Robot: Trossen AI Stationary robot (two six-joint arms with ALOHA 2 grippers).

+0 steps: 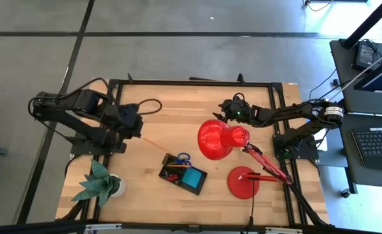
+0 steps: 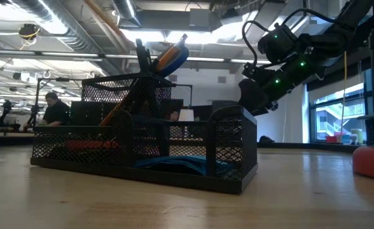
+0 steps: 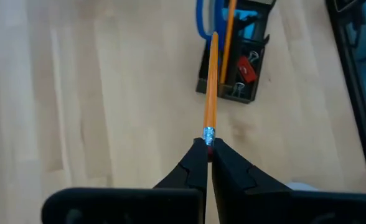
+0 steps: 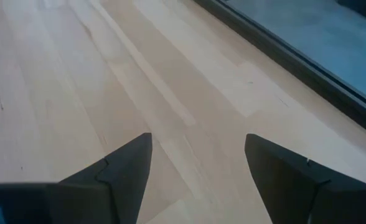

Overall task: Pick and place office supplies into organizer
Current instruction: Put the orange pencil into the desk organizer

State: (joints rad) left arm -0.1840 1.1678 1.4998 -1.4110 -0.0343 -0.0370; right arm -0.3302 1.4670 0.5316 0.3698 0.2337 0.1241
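Overhead: organizer (image 1: 183, 173), a low black tray, sits mid-table near the front, blue sticky-note pad (image 1: 192, 177) and blue-handled scissors (image 1: 183, 157) inside; red lamp (image 1: 222, 139) stands beside it.

Table level: black mesh walls, handles leaning up out of a taller compartment.

Left wrist: left gripper (image 3: 208, 149) clamped on an orange pencil (image 3: 211, 93) — eraser end pinched, tip toward the tray.

Right wrist: right gripper (image 4: 197, 155) spread apart over bare wood — holding nothing.

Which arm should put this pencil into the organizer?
Left. Its end effector already grips the pencil by the eraser end, tip toward the organizer. The right end effector is open, empty.
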